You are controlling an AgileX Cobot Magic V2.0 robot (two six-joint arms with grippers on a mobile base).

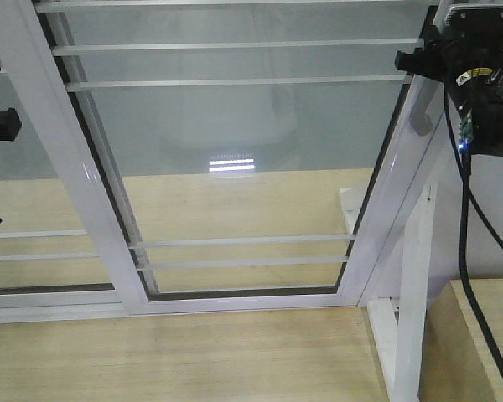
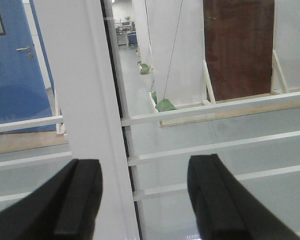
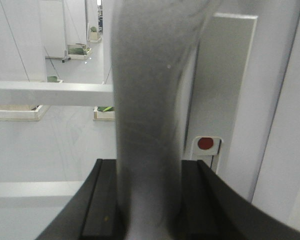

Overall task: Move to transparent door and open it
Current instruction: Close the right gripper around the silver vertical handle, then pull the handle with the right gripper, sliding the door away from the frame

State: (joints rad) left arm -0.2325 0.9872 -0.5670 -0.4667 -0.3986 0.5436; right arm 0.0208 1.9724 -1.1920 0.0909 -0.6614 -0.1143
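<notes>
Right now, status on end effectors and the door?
Right end effector shut on grey pull handle. Left end effector open, facing white frame upright. Nothing seen blocking transparent door.

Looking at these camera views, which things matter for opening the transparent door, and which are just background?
For the job:
transparent door
grey pull handle
right gripper, closed around that handle

Just around:
handle-less glass panel on the left
blue door
brown door
red button
left gripper, open and holding nothing
</notes>
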